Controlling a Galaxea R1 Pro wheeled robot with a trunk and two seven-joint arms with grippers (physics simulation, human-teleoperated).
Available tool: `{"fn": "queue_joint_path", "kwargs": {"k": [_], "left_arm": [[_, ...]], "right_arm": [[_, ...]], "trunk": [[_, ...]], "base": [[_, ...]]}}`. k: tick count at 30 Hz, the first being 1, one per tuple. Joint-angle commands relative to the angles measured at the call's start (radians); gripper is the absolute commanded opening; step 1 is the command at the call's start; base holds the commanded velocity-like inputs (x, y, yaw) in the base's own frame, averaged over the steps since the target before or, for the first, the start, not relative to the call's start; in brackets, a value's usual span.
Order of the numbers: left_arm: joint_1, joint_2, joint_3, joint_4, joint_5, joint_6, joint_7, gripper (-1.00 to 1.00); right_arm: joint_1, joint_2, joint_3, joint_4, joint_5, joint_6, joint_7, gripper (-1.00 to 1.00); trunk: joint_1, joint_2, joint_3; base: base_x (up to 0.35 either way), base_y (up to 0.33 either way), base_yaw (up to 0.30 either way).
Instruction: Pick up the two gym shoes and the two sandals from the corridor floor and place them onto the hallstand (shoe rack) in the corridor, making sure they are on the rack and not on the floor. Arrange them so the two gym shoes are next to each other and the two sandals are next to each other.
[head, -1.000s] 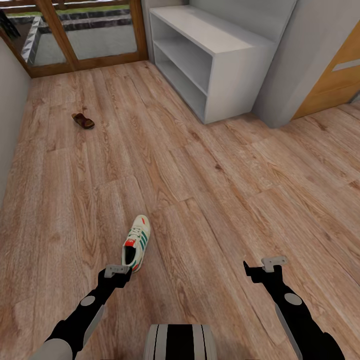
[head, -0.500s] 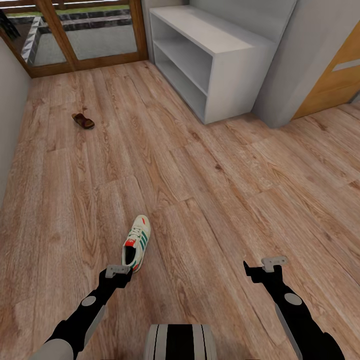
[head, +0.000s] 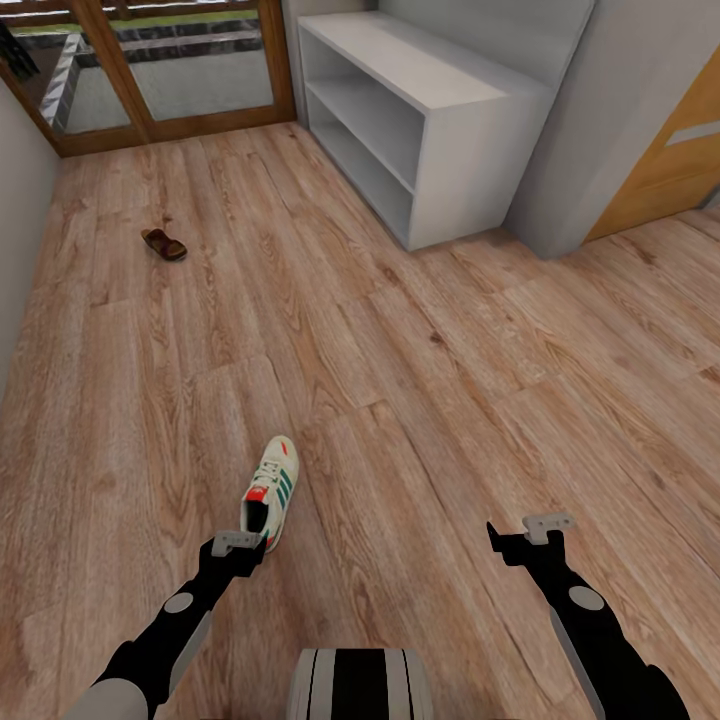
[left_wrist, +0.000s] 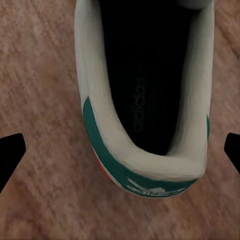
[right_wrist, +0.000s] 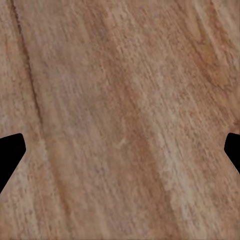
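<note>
One gym shoe (head: 270, 488), white with green stripes and a red-orange tongue patch, lies on the corridor floor (head: 420, 400), toe pointing away from me. My left gripper (head: 237, 545) hovers open just over its heel; the left wrist view looks down into the gym shoe's dark opening (left_wrist: 145, 100) with a black fingertip (left_wrist: 10, 155) at each side. My right gripper (head: 528, 528) hangs open over bare planks (right_wrist: 120, 120). A brown sandal (head: 163, 243) lies far off at the back left. The pale grey-white hallstand (head: 430, 100) stands at the back right, its two tiers bare.
A wood-framed glass door (head: 150, 70) closes the corridor's far end. A grey wall (head: 15, 200) runs along the left. Beyond the hallstand are a grey wall corner (head: 600, 120) and an orange-brown door (head: 670, 150). My base (head: 360, 685) shows at the bottom.
The whole head view has shifted very slightly, so the camera moved a touch. Both grippers, the gym shoe and the sandal keep their places.
</note>
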Motion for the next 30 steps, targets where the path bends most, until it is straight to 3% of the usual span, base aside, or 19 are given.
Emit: {"fn": "queue_joint_path", "kwargs": {"k": [1,30], "left_arm": [[0.0,0.0,0.001,0.001,-0.001,-0.003,-0.004,1.0],[0.002,0.0,0.001,0.0,-0.004,-0.003,-0.005,1.0]], "right_arm": [[0.0,0.0,-0.002,-0.002,0.005,0.005,0.006,1.0],[0.0,0.0,-0.002,-0.002,0.005,0.005,0.006,1.0]], "trunk": [[0.0,0.0,-0.001],[0.0,0.0,-0.001]], "base": [[0.022,-0.008,0.0],[0.033,-0.001,0.0]]}}
